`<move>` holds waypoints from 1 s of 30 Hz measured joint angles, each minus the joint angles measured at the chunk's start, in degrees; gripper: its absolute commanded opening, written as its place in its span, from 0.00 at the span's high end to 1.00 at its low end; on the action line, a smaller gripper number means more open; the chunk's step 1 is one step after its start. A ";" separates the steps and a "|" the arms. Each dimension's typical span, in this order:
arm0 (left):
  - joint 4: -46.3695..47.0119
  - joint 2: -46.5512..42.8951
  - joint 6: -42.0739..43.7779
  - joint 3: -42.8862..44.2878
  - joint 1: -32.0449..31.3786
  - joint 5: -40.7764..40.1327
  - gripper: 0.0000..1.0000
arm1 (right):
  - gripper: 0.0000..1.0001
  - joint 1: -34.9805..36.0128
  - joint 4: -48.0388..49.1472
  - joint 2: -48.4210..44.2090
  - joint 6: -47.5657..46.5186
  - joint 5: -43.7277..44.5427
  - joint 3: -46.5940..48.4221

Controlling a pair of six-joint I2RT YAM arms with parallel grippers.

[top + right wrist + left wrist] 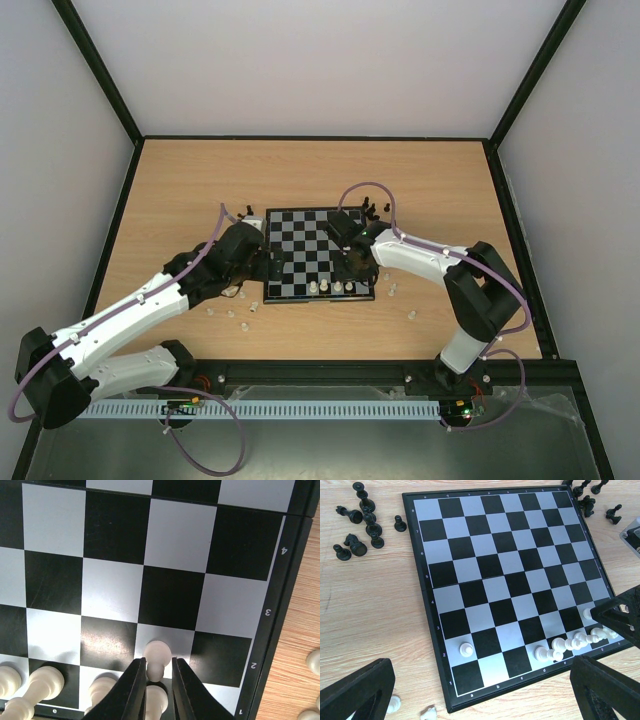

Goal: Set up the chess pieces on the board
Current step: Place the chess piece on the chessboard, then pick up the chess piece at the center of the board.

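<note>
While the board [510,580] is lying flat and stiff below both sets of jaws, the left gripper [482,667] is hovering with its jaws spread wide and nothing between them. The right gripper [159,664] is bracketing a white pawn [157,655] standing upright between its jaws, which are sitting so close to the stem that I cannot tell whether they are pinching it. The pawn is looking light, hard, slick and easily toppled, so I am judging the narrow neck under its head the safest hold.

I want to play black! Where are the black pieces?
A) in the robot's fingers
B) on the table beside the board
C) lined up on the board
B: the black pieces lie on the table by the board; only white ones stand on it.
</note>
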 measured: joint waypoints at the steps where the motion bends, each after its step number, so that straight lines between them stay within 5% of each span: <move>1: 0.02 0.00 0.00 0.00 -0.02 0.00 0.01 | 0.82 0.00 0.00 0.00 0.00 -0.07 0.00; 15: 0.00 0.00 0.00 0.00 -0.02 0.00 0.01 | 0.56 0.00 -1.53 -1.27 -0.02 1.53 0.50; 30: 0.02 0.00 0.00 0.00 -0.02 0.02 0.01 | 0.54 -11.72 -3.28 -14.08 -0.20 4.68 -6.62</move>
